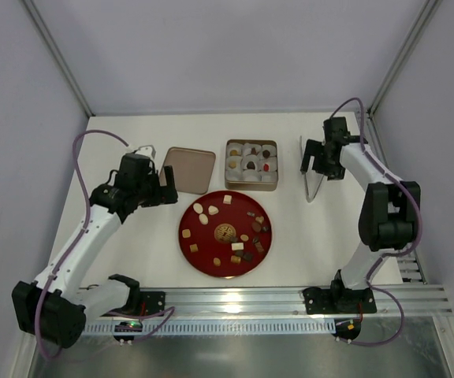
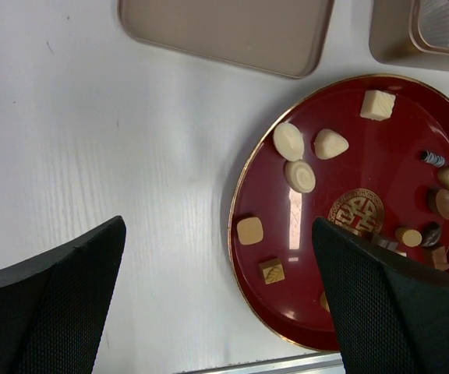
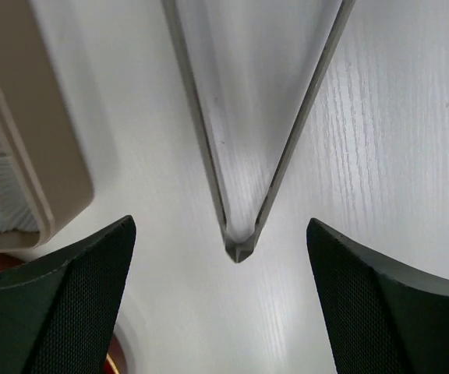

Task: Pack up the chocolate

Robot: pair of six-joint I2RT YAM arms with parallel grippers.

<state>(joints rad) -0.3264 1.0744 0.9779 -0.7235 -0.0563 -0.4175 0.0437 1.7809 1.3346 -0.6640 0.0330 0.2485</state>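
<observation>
Several chocolates [image 1: 239,234], cream, tan and dark brown, lie loose on a round red plate [image 1: 211,253] in the middle of the table. The gold-brown tin [image 1: 251,187] behind it holds white paper cups, some with a chocolate inside. My left gripper [image 1: 164,187] is open and empty, above the table left of the plate; its wrist view shows the plate [image 2: 349,175] with cream pieces [image 2: 289,140] and a tan square [image 2: 271,270]. My right gripper [image 1: 314,161] is open and empty over metal tongs [image 1: 314,183], whose joined end [image 3: 238,249] lies between the fingers.
The tin's lid [image 1: 188,169] lies upside down left of the tin, also in the left wrist view [image 2: 224,31]. A corner of the tin [image 3: 30,156] shows left of the tongs. An aluminium rail [image 1: 235,299] runs along the near edge.
</observation>
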